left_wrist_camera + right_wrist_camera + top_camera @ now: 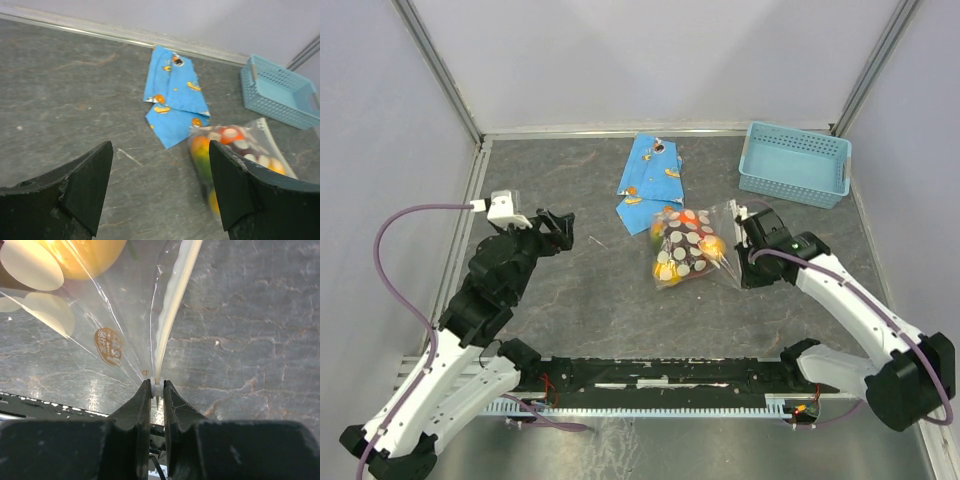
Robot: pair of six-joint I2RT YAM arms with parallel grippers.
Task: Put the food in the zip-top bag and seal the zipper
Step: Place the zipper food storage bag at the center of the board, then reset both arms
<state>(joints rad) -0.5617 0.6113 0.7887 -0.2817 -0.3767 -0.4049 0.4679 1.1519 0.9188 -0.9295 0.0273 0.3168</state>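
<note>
Bag (688, 250) on table (600, 300), right of centre, fruit (712, 243) inside. Film judged thin, floppy, slippery; load light, apt to roll. Best hold: stiffer zipper (172, 315) strip. Right gripper (156, 386) pinched on zipper end. Left gripper (160, 165) wide apart, empty, well left of bag.

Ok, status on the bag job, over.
Left gripper open, empty. Right gripper pinching zipper. Food inside zip-top bag, seal unclear. Blue wrapper close behind bag.
</note>
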